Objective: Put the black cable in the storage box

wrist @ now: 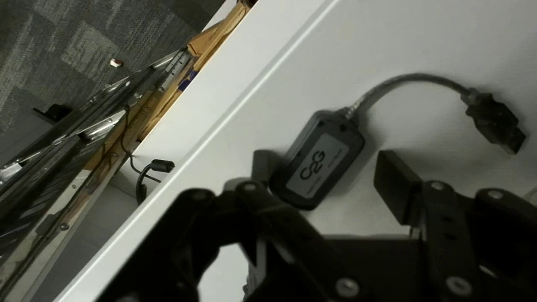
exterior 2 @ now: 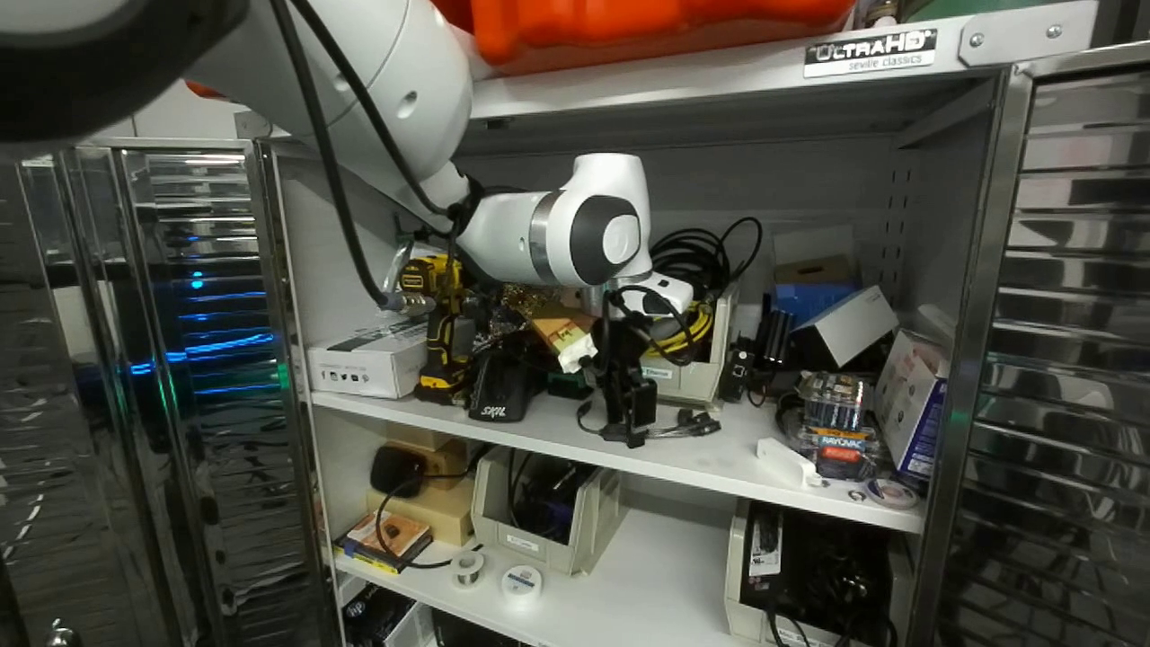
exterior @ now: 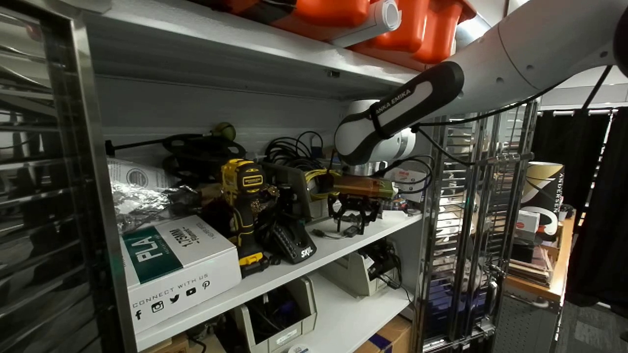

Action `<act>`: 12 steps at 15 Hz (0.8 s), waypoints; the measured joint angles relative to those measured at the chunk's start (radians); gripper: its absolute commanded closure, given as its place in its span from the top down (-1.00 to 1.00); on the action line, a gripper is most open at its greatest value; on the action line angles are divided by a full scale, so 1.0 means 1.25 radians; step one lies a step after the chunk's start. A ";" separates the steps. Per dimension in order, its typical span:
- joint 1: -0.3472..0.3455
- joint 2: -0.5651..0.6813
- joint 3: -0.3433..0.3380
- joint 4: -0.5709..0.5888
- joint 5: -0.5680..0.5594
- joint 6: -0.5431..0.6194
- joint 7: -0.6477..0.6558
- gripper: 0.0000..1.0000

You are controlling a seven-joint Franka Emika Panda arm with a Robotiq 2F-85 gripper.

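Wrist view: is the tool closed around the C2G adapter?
No: the tool stands open, with bare white shelf showing between the C2G adapter and one fingertip.

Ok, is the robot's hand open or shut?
Open: in the wrist view, the hand has its fingers apart, with the C2G adapter showing in the gap.

In an exterior view, my arm (exterior: 490, 73) enters at upper right; the camera faces the shelf (exterior: 343, 249) obliquely from the front. In an exterior view with the nameplate (exterior 2: 870, 52) at upper right, the camera faces that shelf more squarely. The drill (exterior: 243, 211) appears in both exterior views. My wrist view looks down past my gripper (wrist: 329, 176), close to the shelf.
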 measured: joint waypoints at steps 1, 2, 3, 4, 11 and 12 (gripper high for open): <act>0.001 0.000 -0.002 0.005 -0.005 -0.019 0.000 -0.39; 0.002 0.000 -0.004 0.010 -0.010 -0.036 0.000 -0.57; 0.003 0.000 -0.006 0.014 -0.018 -0.053 0.000 -0.70; 0.003 0.000 -0.008 0.017 -0.027 -0.066 0.001 -0.82; 0.020 -0.016 -0.017 -0.001 -0.098 -0.090 0.005 -0.82; 0.025 -0.026 -0.018 -0.015 -0.109 -0.090 0.006 -0.82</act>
